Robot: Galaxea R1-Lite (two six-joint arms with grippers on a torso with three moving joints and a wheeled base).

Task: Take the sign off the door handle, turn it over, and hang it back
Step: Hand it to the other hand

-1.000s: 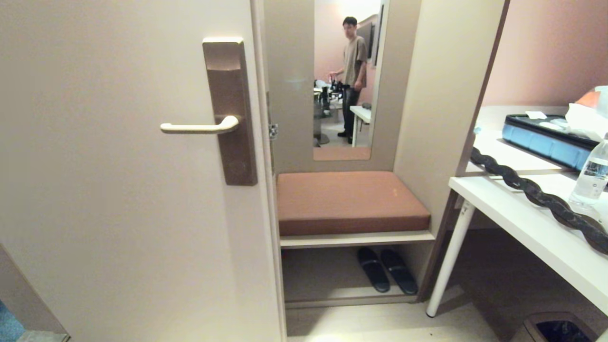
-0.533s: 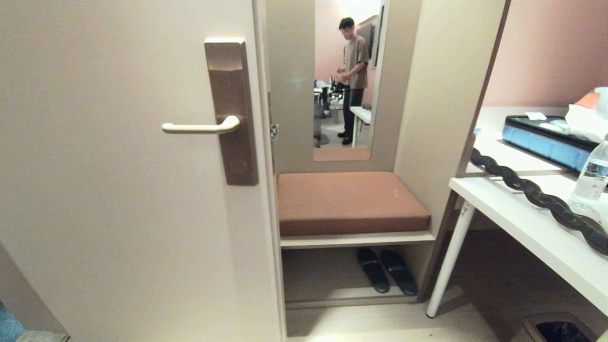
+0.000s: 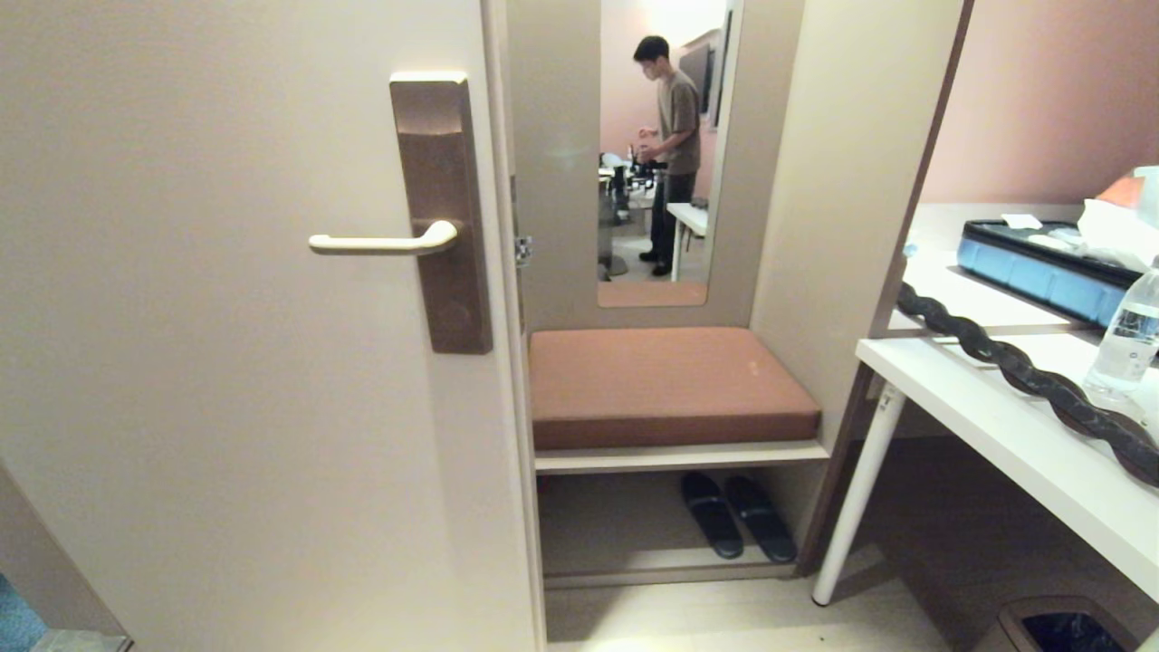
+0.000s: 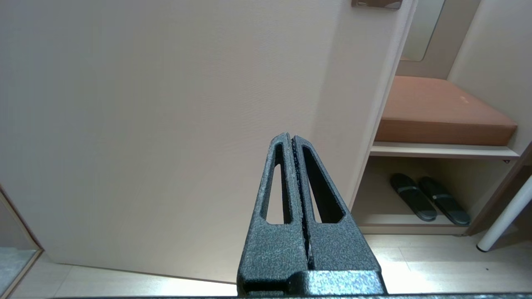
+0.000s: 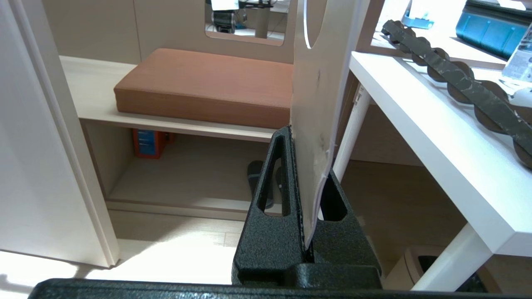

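The right gripper (image 5: 305, 182) is clenched on the lower edge of the sign (image 5: 318, 83), which stands upright with its hole end uppermost. The bare door handle (image 3: 380, 243) lies level, up and to its left. The left gripper (image 4: 293, 166), pressed closed and empty, faces the door (image 4: 166, 104) below the handle.

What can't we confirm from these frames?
- Sign text: right wrist view shows it nearly edge-on in the right end effector; its top is cut off by the picture's edge.
- Both end effectors: outside the head view.
- Door handle: above the frame in both wrist views.
- Left end effector: shut, empty.
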